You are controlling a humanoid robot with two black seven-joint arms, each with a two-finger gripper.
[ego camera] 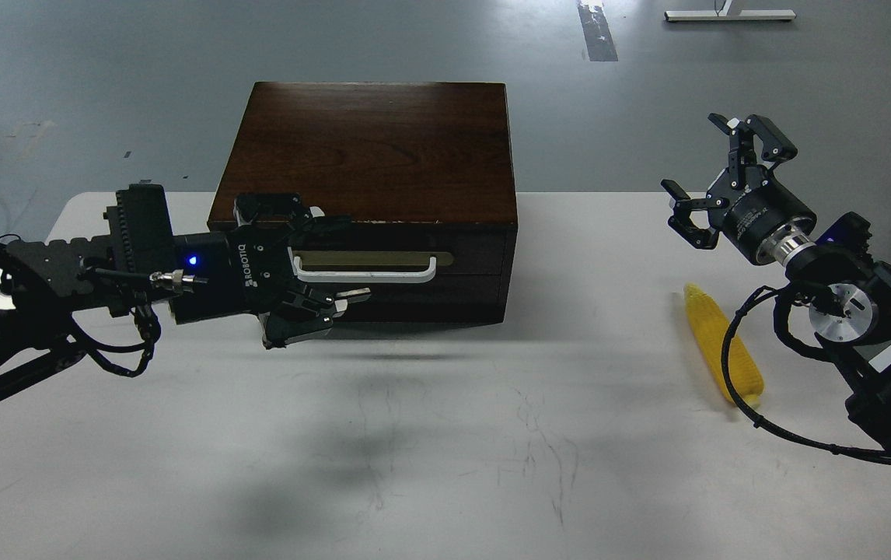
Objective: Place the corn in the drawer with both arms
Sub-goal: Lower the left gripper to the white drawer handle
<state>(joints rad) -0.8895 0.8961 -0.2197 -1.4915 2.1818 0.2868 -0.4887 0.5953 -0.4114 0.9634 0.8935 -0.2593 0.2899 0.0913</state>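
One corn [724, 346] is lying on the tabletop [445, 467]; one drawer [414, 268] is sitting closed; left end effector [333, 260] and right end effector [714, 175] are both gaping apart.

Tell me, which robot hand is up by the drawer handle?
The left hand, open around the white handle. The right hand hangs open above the corn.

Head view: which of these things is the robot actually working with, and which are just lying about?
Part of the job:
- corn, lying on the table
- drawer, closed, with white handle
- left gripper, open at the handle
- right gripper, open, raised

Just there:
- white table
- white stand base on the floor
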